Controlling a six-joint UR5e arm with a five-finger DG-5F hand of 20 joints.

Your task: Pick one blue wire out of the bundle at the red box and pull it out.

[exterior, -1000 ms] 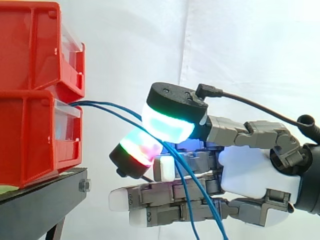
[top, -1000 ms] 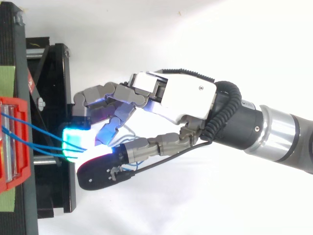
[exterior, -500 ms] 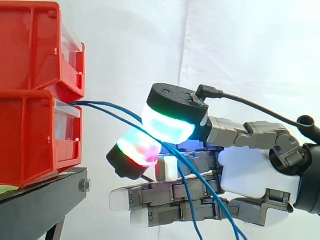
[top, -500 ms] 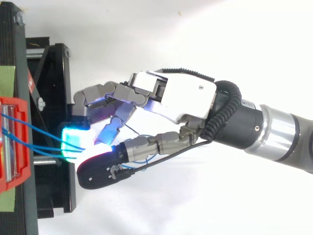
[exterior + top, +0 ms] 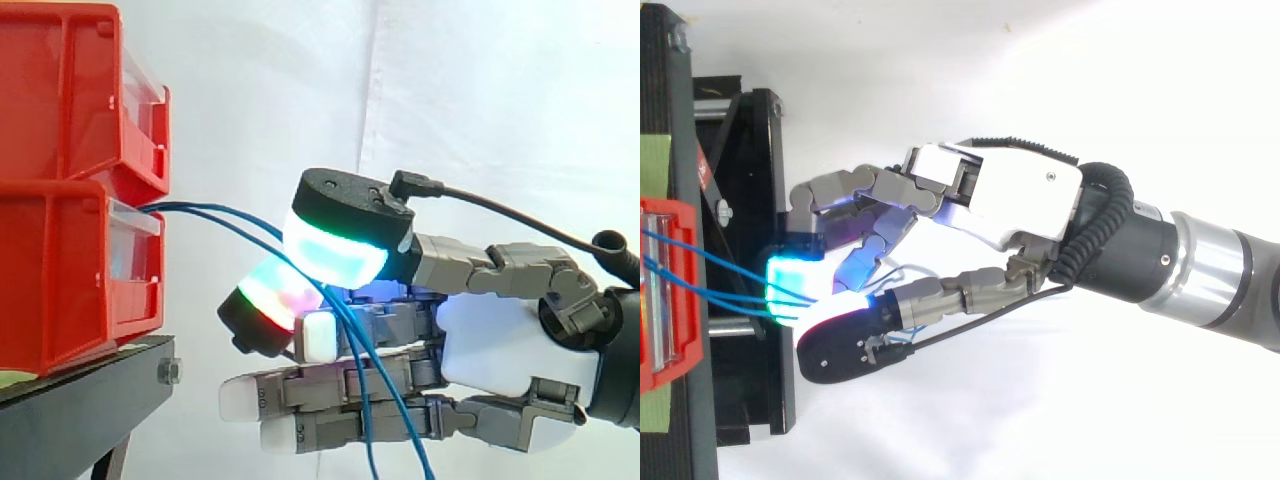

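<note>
Two or three thin blue wires (image 5: pixel 215 215) leave the front of the lower red bin (image 5: pixel 60 280) and slope down to the right into my hand (image 5: pixel 500 345). They pass between a large pad glowing green and cyan (image 5: pixel 335 250) and a curled fingertip glowing red and green (image 5: pixel 275 298), which close on them. Below the pinch the wires hang down past the straight lower fingers (image 5: pixel 300 395) and leave the bottom edge. From above, the blue wires (image 5: pixel 730 265) run from the red bin (image 5: pixel 670 300) to the glowing pads of the hand (image 5: pixel 1000 195).
A second red bin (image 5: pixel 60 90) is stacked on the lower one, both on a black stand (image 5: pixel 90 385) at the left. A white curtain hangs behind. The arm (image 5: pixel 1200 275) comes in from the right.
The hand has stayed almost in place. The hanging ends of the blue wires have swung to the left, and the red-glowing fingertip has shifted slightly.
</note>
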